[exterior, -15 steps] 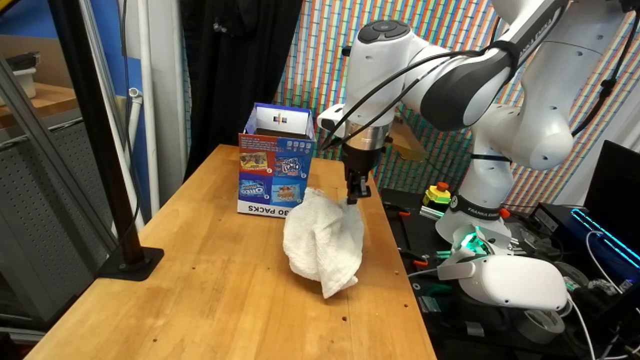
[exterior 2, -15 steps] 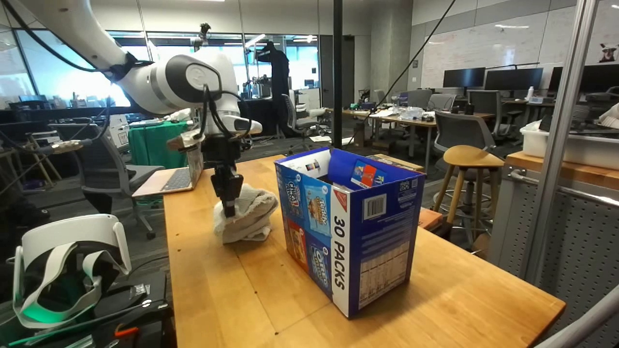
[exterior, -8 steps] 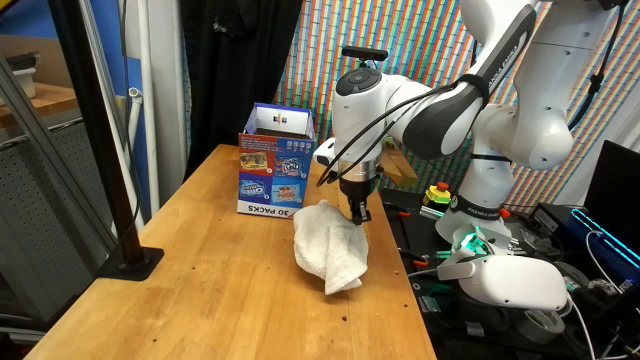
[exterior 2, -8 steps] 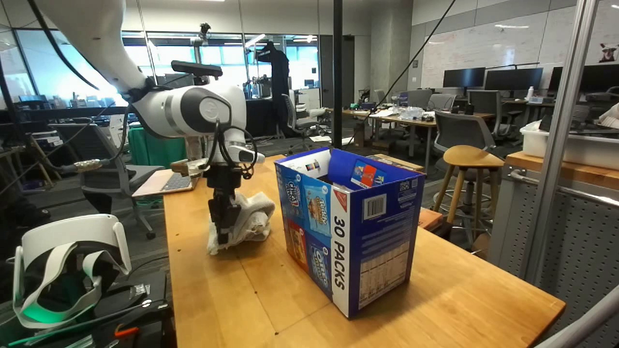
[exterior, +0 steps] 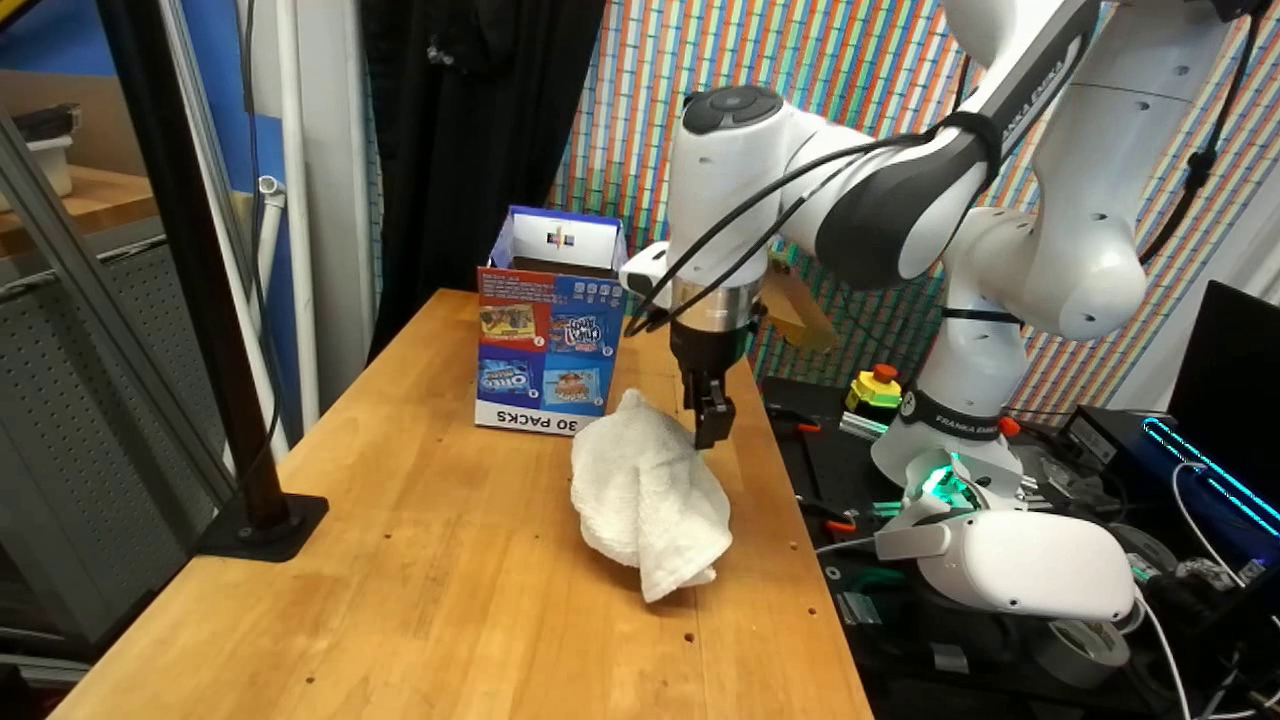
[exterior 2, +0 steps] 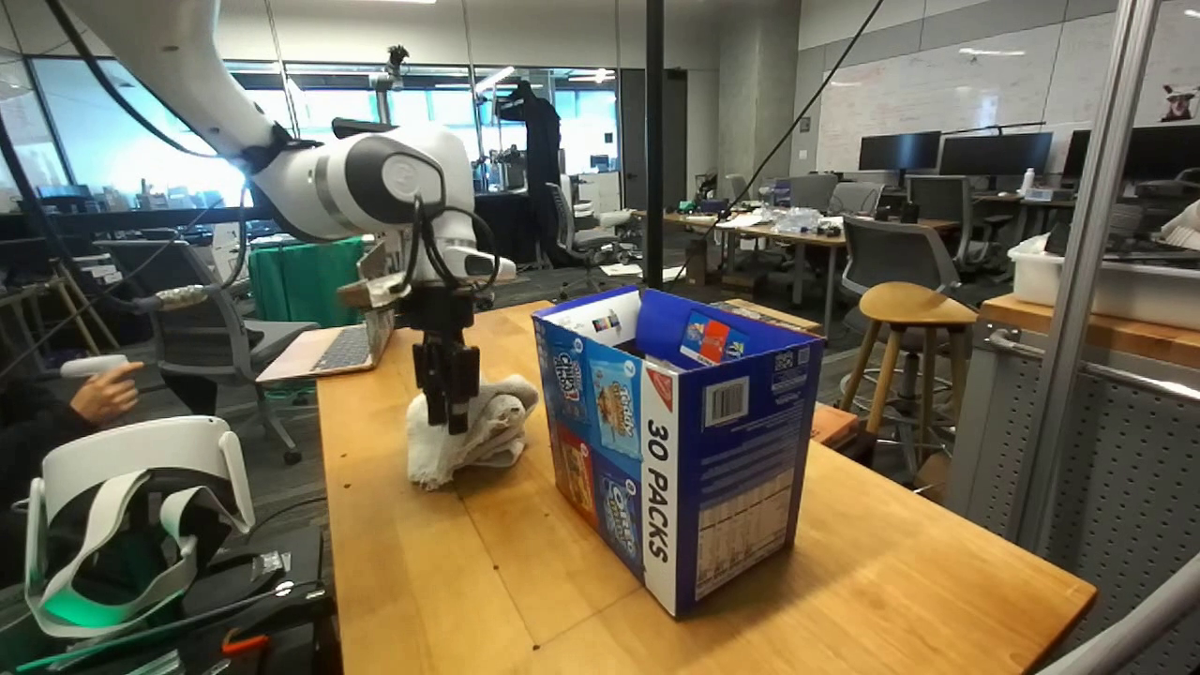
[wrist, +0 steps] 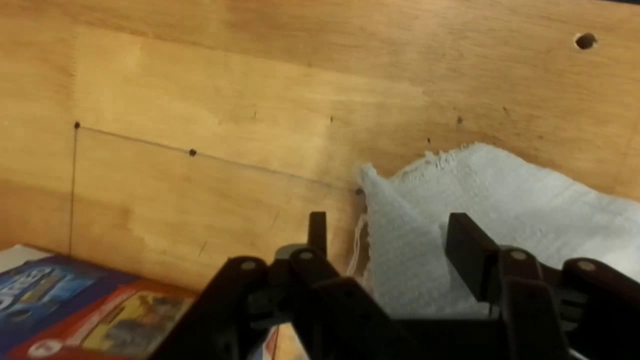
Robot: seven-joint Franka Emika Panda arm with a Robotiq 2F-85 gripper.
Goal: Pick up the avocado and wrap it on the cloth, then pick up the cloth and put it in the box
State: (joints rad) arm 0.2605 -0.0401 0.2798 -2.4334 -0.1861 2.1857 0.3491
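Wrist view: gripper (wrist: pixel 386 235) spread, cloth (wrist: pixel 530 215) partly in the gap

Gripper: fingers (wrist: pixel 465 250) set well apart. The left one in this view hangs over bare bench (wrist: pixel 225 90), just beside the cloth's frayed edge; the right one is over the cloth itself, and a fold lies in the gap between. Whether either tip touches the fabric: cannot tell.

Cloth: white, bunched on the bench in both exterior views. In an exterior view the cloth (exterior: pixel 650 500) rises to a peak at its far end and droops to a point at its near end; the gripper points down at its right side, toward the far end.

Avocado: the inside of the cloth is hidden; cannot tell whether it lies in there.

Box: in an exterior view the box (exterior: pixel 550 340) stands near the cloth, farther off and to the left, open side up, "30 PACKS" upside down along its foot. In an exterior view the box (exterior 2: pixel 712 450) stands nearer than the cloth and to its right.

Surroundings: in an exterior view the arm (exterior: pixel 870 230) comes in from the right, a black post (exterior: pixel 195 250) stands at the left, and a white headset (exterior: pixel 1040 565) sits off the bench's right side. In an exterior view a laptop (exterior 2: pixel 342 352) rests at the bench's left edge, farther than the cloth.
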